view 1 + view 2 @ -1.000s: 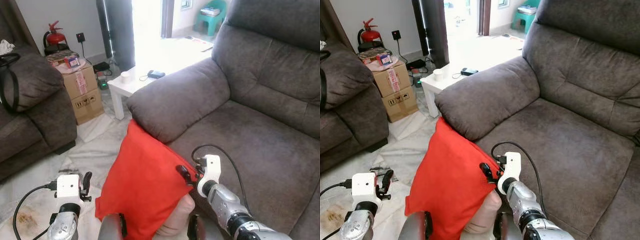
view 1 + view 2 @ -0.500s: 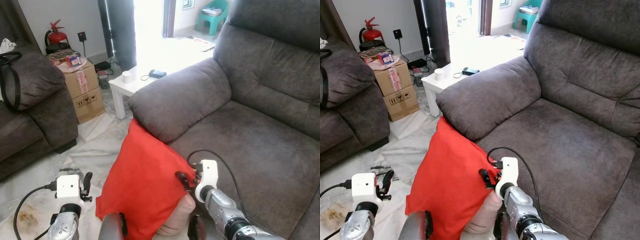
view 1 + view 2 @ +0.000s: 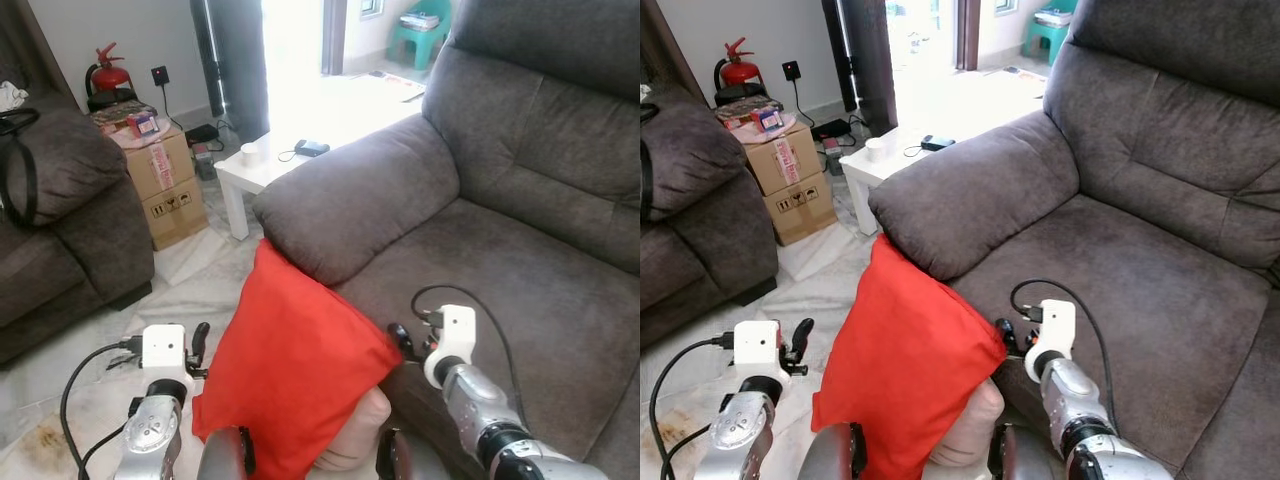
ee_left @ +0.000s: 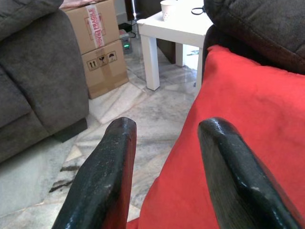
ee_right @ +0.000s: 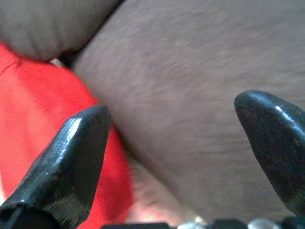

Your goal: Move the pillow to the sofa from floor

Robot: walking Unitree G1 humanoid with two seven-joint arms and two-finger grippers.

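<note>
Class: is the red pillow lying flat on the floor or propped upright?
Propped upright: the red pillow stands on edge, leaning against the sofa armrest.

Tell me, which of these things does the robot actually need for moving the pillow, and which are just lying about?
For the job:
red pillow
grey sofa
left gripper, open beside the pillow
right gripper, open by the sofa seat

Just lying about:
white side table
cardboard boxes
fire extinguisher
teal stool
</note>
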